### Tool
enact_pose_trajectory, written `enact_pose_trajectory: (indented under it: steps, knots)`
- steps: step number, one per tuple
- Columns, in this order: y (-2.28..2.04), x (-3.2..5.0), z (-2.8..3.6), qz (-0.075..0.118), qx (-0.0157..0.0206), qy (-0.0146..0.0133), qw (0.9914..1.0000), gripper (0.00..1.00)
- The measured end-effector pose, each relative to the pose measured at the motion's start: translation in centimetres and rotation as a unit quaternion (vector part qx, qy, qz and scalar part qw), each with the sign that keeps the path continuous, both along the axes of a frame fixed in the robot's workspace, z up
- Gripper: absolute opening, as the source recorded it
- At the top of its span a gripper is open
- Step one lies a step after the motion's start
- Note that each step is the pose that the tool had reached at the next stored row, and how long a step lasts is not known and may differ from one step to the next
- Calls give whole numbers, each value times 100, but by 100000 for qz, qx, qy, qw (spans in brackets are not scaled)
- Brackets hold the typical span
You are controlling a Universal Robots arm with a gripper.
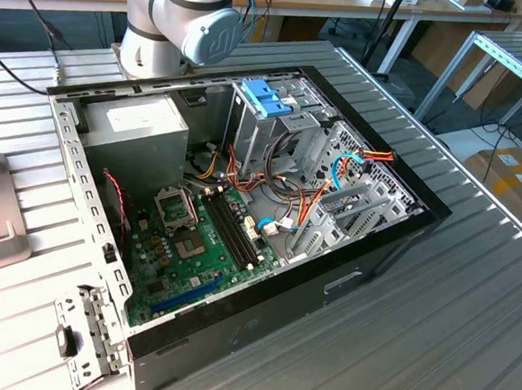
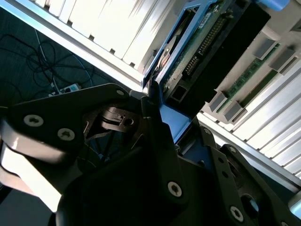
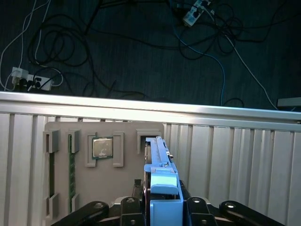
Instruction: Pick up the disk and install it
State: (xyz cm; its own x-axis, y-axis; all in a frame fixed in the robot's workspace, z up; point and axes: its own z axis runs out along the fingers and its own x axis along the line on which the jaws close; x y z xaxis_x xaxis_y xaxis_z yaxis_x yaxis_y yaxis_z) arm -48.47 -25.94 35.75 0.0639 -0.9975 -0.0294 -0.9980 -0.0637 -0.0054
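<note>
Gripper (image 3: 162,206): 1, clamped on the blue end of the disk (image 3: 159,157).
Disk: 1, standing on edge at a grey tray (image 3: 127,172).
Grey tray: 1 processor chip (image 3: 102,147), 2 memory sticks (image 3: 71,165).
Computer case (image 1: 261,314): 1, open.

No legible text, no readable labels or numbers

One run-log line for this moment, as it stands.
phase: pick | end effector: at disk, blue end | disk: on edge by grey tray | install: not done
</note>
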Motion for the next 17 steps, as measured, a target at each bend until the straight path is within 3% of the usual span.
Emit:
enact_pose_trajectory:
  steps: [17]
  knots:
    - [0,0,102,1,1,-3,100000,37]
